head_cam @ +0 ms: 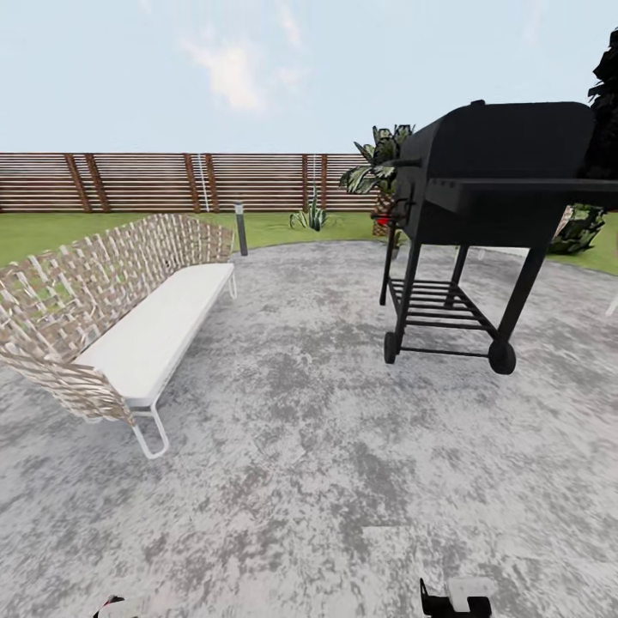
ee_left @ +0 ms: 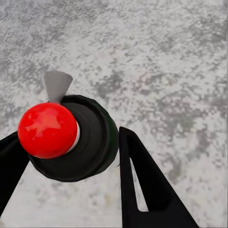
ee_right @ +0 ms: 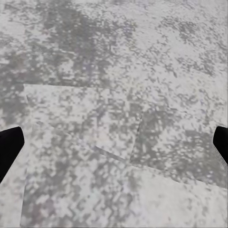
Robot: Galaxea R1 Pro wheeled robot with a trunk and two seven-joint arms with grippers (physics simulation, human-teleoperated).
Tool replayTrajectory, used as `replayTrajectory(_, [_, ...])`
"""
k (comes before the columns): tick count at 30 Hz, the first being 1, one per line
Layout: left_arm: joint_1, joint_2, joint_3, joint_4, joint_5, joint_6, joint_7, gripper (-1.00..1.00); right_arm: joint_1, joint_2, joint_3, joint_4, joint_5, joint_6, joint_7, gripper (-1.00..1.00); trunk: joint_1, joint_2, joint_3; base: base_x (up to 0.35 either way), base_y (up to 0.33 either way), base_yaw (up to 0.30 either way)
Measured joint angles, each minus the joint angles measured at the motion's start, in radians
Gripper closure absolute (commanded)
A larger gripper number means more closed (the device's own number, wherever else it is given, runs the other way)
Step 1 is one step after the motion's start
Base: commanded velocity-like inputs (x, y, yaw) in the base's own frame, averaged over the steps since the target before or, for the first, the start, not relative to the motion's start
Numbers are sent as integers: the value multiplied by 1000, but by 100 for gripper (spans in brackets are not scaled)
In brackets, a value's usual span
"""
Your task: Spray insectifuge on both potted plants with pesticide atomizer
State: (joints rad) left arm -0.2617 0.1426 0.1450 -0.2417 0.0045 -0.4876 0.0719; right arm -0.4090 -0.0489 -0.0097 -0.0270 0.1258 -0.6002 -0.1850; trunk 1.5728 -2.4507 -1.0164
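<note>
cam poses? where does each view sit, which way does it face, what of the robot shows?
Head view: on the head, facing forward and down over the patio toward sofa, grill and fence.
Left wrist view: near the left gripper, facing down at paving; fingers clamp the atomizer.
Right wrist view: near the right gripper, facing down; fingertips wide apart.
Shared: all three see the mottled paving.
</note>
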Motion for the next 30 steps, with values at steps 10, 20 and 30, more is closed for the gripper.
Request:
replayTrajectory(10, [0,0,0,0,0,0,0,100,0,0,0,0,0,0,-2,-100,0,0,0,338,0,0])
replayTrajectory(20, [0,0,0,1,0,0,0,100,0,0,0,0,0,0,-2,-100,0,0,0,338,0,0])
replayTrajectory(30, [0,0,0,1,0,0,0,100,0,0,0,0,0,0,-2,-100,0,0,0,338,0,0])
